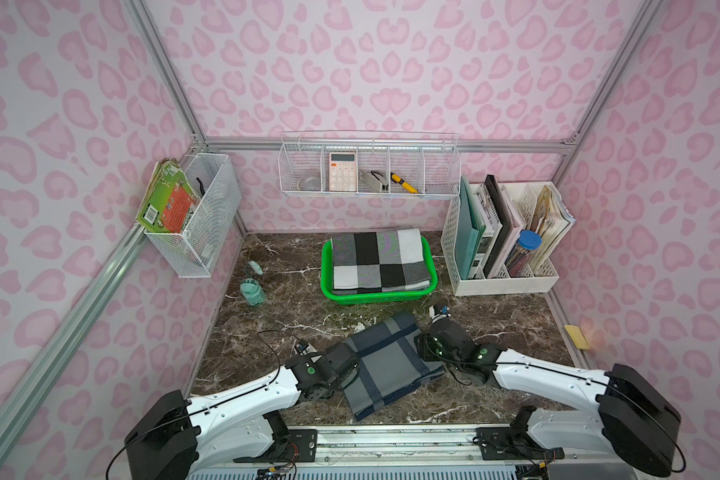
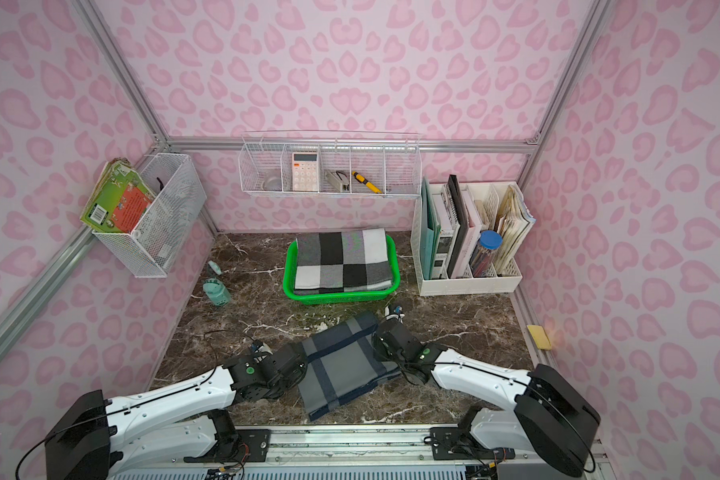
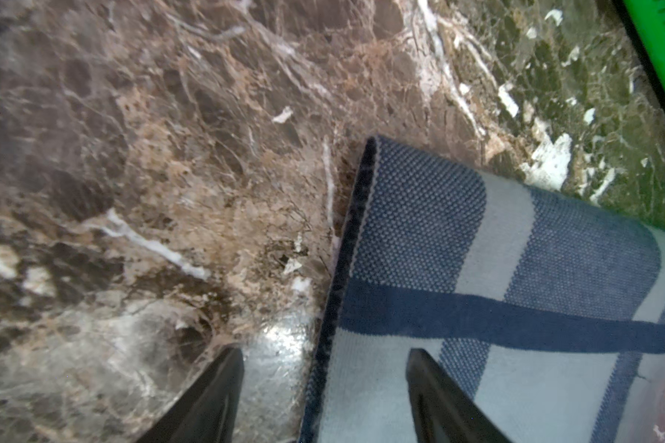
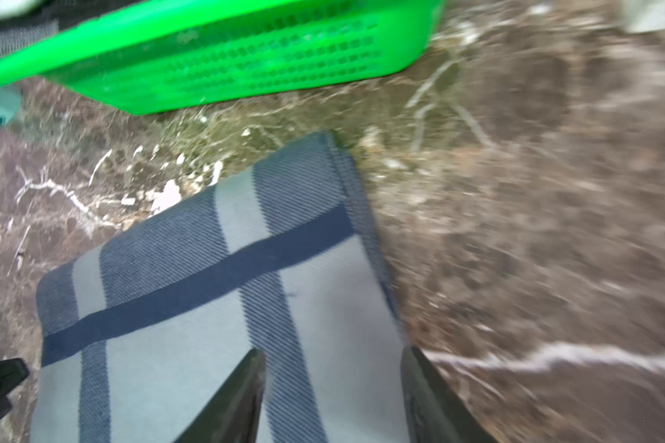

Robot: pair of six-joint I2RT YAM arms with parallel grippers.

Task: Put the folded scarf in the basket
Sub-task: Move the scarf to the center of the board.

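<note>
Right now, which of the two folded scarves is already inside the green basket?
The black, white and grey checked scarf lies in the green basket. The grey scarf with navy stripes lies on the marble table, between both arms.

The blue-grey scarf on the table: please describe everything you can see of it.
The blue-grey scarf is woven cloth, pale grey-blue with dark navy stripes crossing. It is folded into a flat rectangle lying askew on the marble table, in front of the green basket, not in it. The left end effector and right end effector each straddle an opposite edge, open.
</note>
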